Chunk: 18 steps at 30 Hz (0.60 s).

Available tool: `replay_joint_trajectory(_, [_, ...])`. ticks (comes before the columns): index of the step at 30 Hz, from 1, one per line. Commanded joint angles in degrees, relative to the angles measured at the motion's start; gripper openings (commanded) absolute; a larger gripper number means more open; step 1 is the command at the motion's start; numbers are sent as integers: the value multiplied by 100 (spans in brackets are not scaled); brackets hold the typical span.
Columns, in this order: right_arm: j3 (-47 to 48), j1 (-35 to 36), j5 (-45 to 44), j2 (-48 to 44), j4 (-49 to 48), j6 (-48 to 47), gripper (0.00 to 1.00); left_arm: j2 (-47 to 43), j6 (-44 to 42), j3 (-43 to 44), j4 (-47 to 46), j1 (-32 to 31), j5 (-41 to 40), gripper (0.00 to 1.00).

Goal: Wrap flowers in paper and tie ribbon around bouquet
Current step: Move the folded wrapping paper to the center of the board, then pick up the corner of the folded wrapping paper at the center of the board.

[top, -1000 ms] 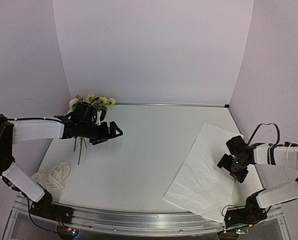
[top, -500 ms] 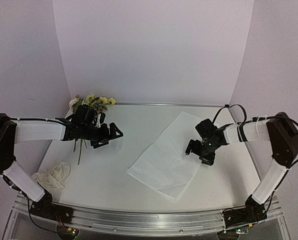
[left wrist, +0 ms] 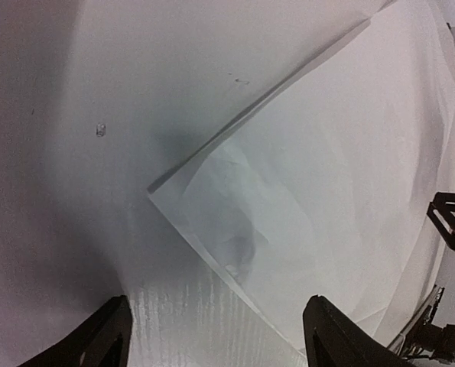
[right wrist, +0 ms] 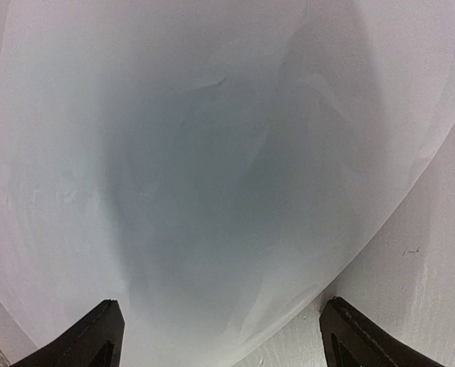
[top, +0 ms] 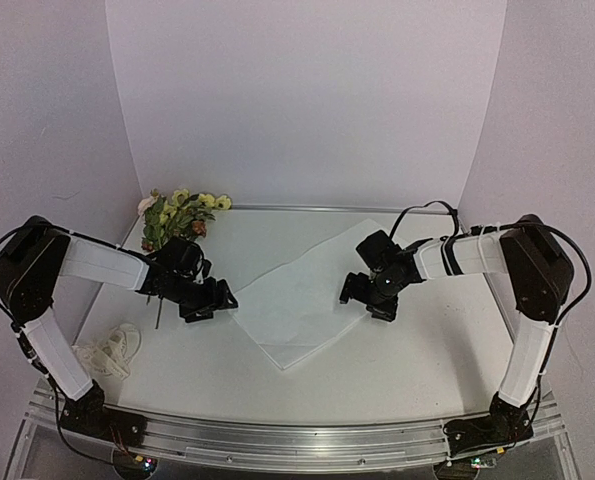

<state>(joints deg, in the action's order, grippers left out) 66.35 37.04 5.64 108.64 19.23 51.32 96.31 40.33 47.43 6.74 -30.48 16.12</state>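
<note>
The white paper (top: 299, 300) lies near the table's middle, a little crumpled, one corner pointing left. My left gripper (top: 215, 301) hovers open just above that left corner; in the left wrist view the paper (left wrist: 326, 176) spreads under and beyond the left gripper (left wrist: 216, 325), with nothing between the fingers. My right gripper (top: 365, 302) stands open low over the sheet's right edge; the right wrist view shows the paper (right wrist: 196, 153) filling the space ahead of the right gripper (right wrist: 221, 325). The flowers (top: 182, 210) lie at the back left corner. The ribbon (top: 107, 350) sits bunched at the front left.
The flower stems (top: 160, 305) run forward beside the left arm. White walls close the back and sides, and a metal rail (top: 297, 440) runs along the near edge. Bare table (right wrist: 426, 267) shows to the right of the paper's edge.
The paper has slid from the front right toward the middle along with the right gripper. The left arm has swung away from the flowers, forward and down to the paper's left corner.
</note>
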Motion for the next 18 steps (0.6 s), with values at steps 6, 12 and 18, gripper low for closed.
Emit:
replay_joint_trajectory(6, [-146, -21, -68, 250, 265, 84, 90, 390, -241, 658, -14, 207, -197, 67])
replay_joint_trajectory(12, [-149, -21, -63, 309, 264, 124, 90, 590, -203, 766, -80, 209, -19, 58])
replay_joint_trajectory(18, [-116, -21, -58, 374, 264, 133, 89, 651, -152, 837, -169, 209, 83, 54])
